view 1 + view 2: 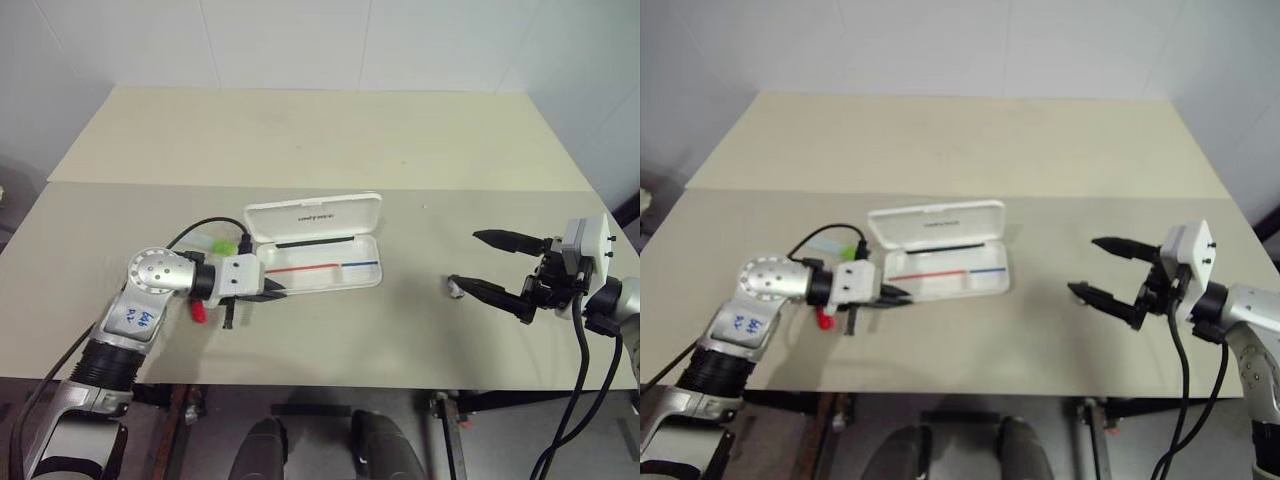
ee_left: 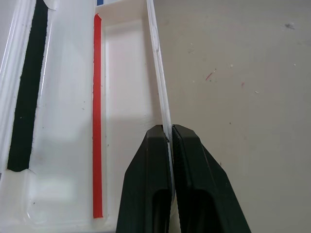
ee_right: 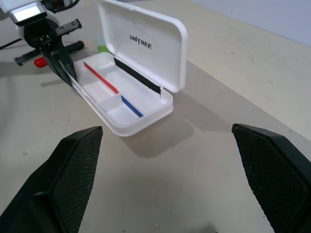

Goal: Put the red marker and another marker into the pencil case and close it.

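The white pencil case lies open in the middle of the table, lid tilted back, red and blue stripes inside. My left gripper is shut on the thin front wall of the case at its left end. The red marker lies on the table just under my left wrist, mostly hidden, with its red end showing. The other marker, pale with a green cap, lies behind my left wrist, beside the case's left end. My right gripper hovers open to the right of the case, holding nothing.
The beige table is two boards with a seam running across behind the case. Its front edge is close below my arms. A black cable loops over my left wrist. White walls stand behind.
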`<move>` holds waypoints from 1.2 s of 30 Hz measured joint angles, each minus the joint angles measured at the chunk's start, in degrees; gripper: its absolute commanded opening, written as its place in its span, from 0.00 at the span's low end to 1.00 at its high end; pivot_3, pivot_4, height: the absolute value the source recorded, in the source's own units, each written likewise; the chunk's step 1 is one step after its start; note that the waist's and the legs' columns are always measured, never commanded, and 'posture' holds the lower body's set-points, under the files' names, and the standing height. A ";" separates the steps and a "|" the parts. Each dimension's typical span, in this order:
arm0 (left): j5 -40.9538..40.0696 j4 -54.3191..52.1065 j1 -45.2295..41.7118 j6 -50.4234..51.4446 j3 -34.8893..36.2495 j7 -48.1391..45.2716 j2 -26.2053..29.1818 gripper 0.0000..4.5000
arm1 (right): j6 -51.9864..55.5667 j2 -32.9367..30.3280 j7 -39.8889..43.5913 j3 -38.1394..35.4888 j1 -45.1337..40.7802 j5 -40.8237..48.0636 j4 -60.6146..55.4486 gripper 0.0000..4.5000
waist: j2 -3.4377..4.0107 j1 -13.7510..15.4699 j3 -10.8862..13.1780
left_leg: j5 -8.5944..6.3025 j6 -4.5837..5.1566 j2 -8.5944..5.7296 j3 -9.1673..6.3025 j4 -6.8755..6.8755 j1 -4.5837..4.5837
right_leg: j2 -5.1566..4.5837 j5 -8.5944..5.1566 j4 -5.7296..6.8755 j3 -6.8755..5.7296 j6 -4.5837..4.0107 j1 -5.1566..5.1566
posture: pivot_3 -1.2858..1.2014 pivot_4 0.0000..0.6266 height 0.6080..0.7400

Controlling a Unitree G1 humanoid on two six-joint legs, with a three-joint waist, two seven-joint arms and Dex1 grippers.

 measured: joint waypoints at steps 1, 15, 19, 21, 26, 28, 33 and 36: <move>0.30 0.00 0.00 -0.46 -0.67 0.25 -0.02 0.01 | 0.01 -0.03 0.03 0.00 0.00 -0.02 0.01 1.00 | 0.00 -0.02 0.00 | 0.00 0.00 0.00 0.02 0.00 0.01 | 0.00 0.00 0.00 0.02 0.00 -0.01 | 0.52 0.24 1.00; 2.80 1.93 -0.33 -6.60 -5.35 1.53 -0.82 0.54 | 0.10 -0.03 -0.26 0.00 1.04 -0.06 -0.14 1.00 | 0.00 0.01 0.00 | 0.00 0.00 0.00 0.07 0.00 0.02 | 0.01 0.01 -0.02 0.08 0.01 -0.01 | 0.52 0.24 1.00; 2.59 1.81 -0.62 -6.87 -5.21 1.68 -0.83 0.83 | 0.10 -0.03 -0.63 0.00 1.18 -0.05 -0.28 1.00 | 0.01 -0.02 -0.01 | 0.00 0.01 0.00 0.08 0.00 0.04 | 0.01 0.01 -0.02 0.09 0.01 0.00 | 0.52 0.24 1.00; 2.43 1.01 -0.59 -6.68 -5.20 1.66 -0.84 0.97 | 0.09 -0.03 -0.70 -0.01 1.29 -0.05 -0.33 1.00 | 0.01 0.00 0.00 | -0.01 0.01 0.00 0.08 -0.01 0.03 | 0.01 0.01 -0.03 0.09 0.02 0.00 | 0.52 0.24 1.00; 1.47 -2.74 0.23 -4.18 -5.77 0.75 -1.05 0.99 | 0.07 -0.03 -0.72 -0.01 1.31 -0.04 -0.34 1.00 | 0.00 0.00 0.00 | -0.01 0.02 0.00 0.09 0.00 0.01 | 0.01 0.03 -0.05 0.10 0.04 -0.01 | 0.52 0.24 1.00; 0.60 -4.65 0.57 -2.79 -5.72 0.40 -1.00 0.99 | 0.06 -0.03 -0.72 0.00 1.29 -0.04 -0.34 1.00 | 0.00 0.00 0.00 | -0.01 0.02 0.00 0.09 0.00 0.02 | 0.01 0.03 -0.05 0.10 0.04 -0.01 | 0.52 0.24 1.00; -3.69 -11.92 3.87 2.50 -4.14 0.26 -0.03 0.99 | 0.07 -0.03 -0.69 -0.01 1.23 0.00 -0.32 1.00 | 0.00 -0.18 0.00 | -0.01 0.02 0.03 0.11 -0.01 0.02 | 0.03 0.03 -0.05 0.14 0.03 -0.02 | 0.52 0.24 1.00; -7.70 -18.06 6.28 7.91 -0.35 1.33 1.38 0.99 | 0.14 -0.10 -0.52 0.00 1.25 0.03 -0.32 1.00 | 0.00 -0.13 0.00 | -0.01 0.02 0.04 0.11 -0.02 0.03 | 0.03 0.02 -0.04 0.13 0.03 -0.02 | 0.52 0.24 1.00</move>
